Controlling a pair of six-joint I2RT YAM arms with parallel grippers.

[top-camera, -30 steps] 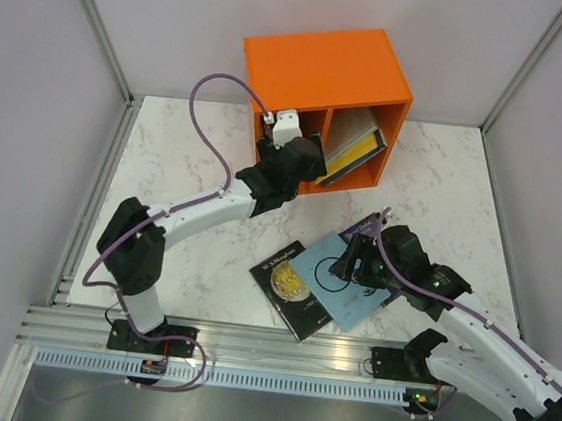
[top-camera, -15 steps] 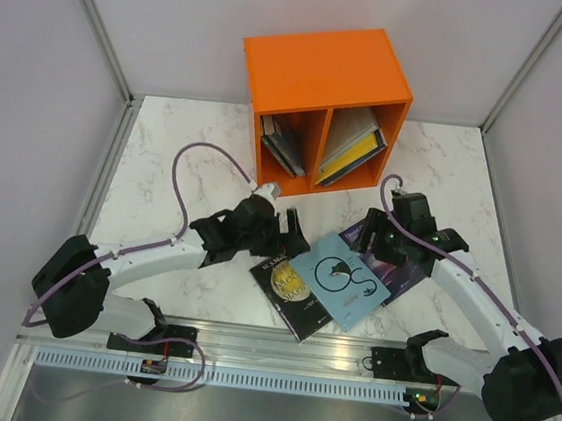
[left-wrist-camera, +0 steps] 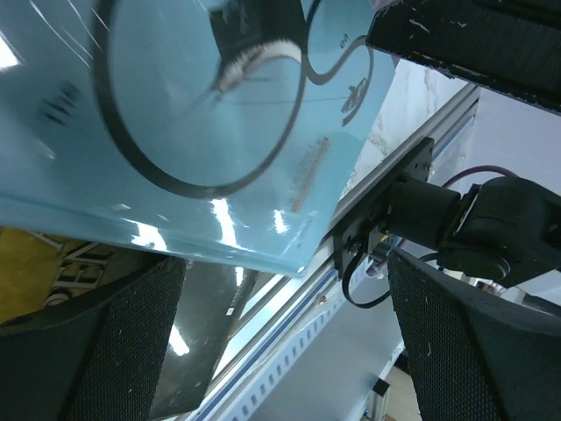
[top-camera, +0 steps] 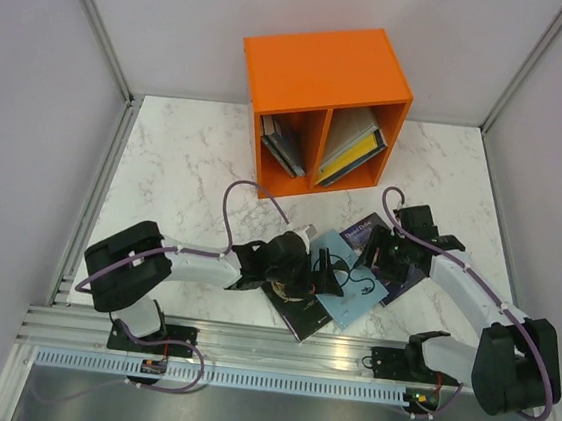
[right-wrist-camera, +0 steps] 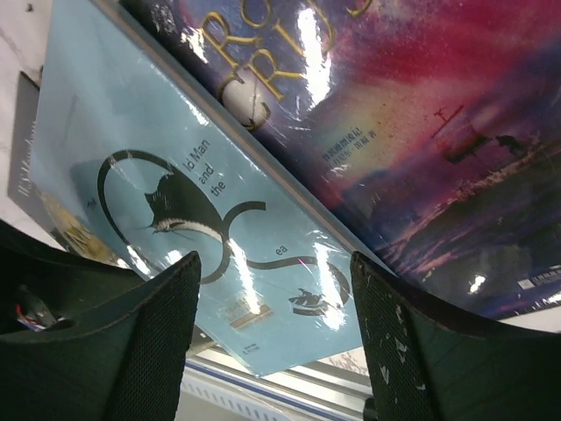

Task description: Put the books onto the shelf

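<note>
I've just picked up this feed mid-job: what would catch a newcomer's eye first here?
The bright orange shelf at the back of the table, with books leaning in both compartments. Nearer the arms, three more lie overlapped, a light blue book in the middle, with the left gripper and right gripper, both open, right over them.

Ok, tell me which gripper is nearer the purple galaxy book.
Right. The right gripper hovers over the purple galaxy book at its edge beside the light blue book. The left gripper is farther off, over the light blue book's opposite side.
</note>
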